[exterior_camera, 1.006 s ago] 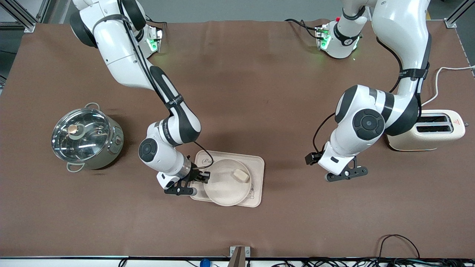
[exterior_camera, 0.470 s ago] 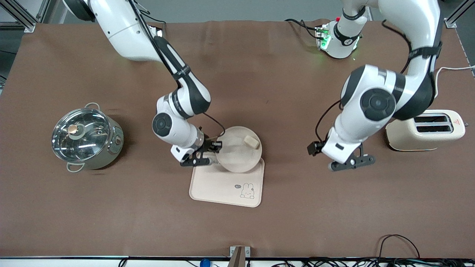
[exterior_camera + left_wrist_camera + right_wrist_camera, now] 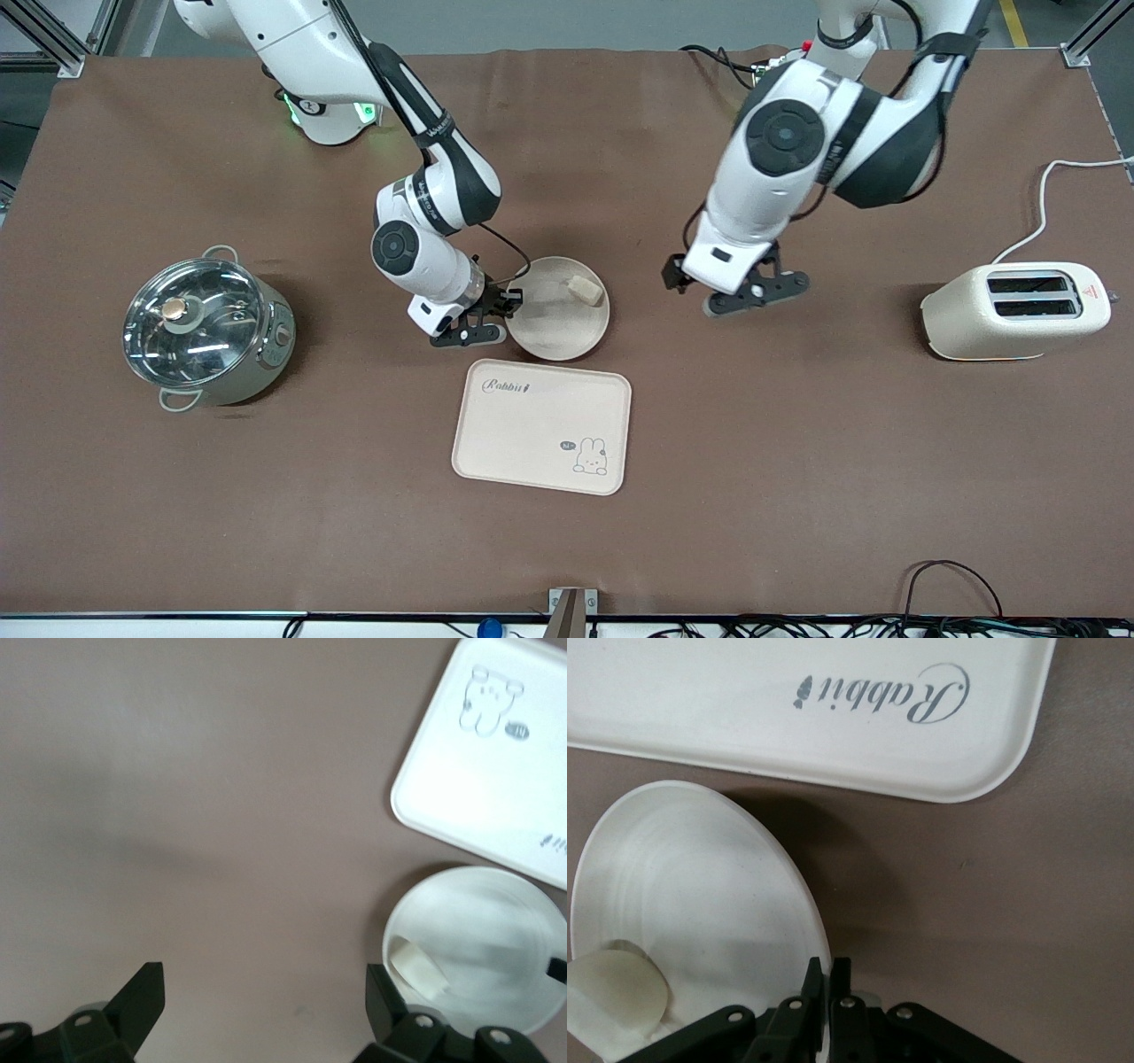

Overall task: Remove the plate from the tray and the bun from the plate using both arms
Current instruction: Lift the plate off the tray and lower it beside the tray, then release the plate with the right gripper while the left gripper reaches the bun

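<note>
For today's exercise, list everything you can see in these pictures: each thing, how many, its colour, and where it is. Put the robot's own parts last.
Plate: one, cream, farther from the camera than the tray, rim pinched by the right hand.
Bun: one, pale beige, in the plate.
Tray: one, cream with rabbit drawing, mid-table.
Pot: one, steel with glass lid, toward the right arm's end.
Toaster: one, cream, toward the left arm's end.
Table: one, brown cover.
Right hand: black, shut on the plate's rim.
Left hand: black, open, over bare table beside the plate.
</note>
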Tool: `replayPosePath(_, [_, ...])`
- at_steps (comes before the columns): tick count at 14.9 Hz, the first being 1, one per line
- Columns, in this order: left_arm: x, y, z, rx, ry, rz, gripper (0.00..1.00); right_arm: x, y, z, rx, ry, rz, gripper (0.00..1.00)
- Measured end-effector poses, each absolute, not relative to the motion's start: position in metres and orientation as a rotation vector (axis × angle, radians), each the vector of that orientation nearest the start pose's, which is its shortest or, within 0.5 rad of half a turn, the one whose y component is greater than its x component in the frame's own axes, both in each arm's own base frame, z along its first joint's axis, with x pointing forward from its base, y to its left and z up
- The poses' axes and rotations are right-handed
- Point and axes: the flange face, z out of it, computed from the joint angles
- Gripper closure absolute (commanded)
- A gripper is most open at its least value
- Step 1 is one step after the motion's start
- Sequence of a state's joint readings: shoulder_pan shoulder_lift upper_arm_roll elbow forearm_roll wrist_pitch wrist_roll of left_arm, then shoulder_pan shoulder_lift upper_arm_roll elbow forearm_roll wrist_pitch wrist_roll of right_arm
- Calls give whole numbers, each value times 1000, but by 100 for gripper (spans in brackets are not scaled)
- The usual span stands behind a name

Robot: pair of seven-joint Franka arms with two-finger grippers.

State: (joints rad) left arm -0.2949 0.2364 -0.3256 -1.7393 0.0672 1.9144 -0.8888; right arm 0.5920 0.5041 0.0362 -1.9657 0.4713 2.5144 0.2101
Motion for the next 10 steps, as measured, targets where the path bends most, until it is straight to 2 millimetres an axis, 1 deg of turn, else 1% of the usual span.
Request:
replayPosePath(1, [509,-352,436,-3093,-397,71,0,502,363,216,-2849,-55,123,53])
replayPosePath(2, [507,-354,432,-3094,-398,72,0,501,364,215,-2850,-58,125,22])
replayPosePath(3, [506,-355,427,-3098,-400,68,0,501,363,215,-2850,-57,125,20])
replayPosePath(4, [505,-355,419,-3107,-399,57,0,502,362,215,-2850,-53,124,11])
replayPosePath(6, [501,-361,399,-3143,-415,12,0,504,359,219,-2849,-44,132,0])
replayPosePath(7, [498,-365,389,-3156,-430,2,0,506,355,226,-2846,-38,148,0])
replayPosePath(8, [497,-368,380,-3167,-444,-3,0,511,346,237,-2840,-23,171,0])
replayPosePath(9, [497,-373,371,-3182,-447,-10,0,519,333,253,-2831,-3,186,0])
replayPosePath(10, [497,-380,362,-3202,-444,-20,0,528,316,273,-2819,10,188,0])
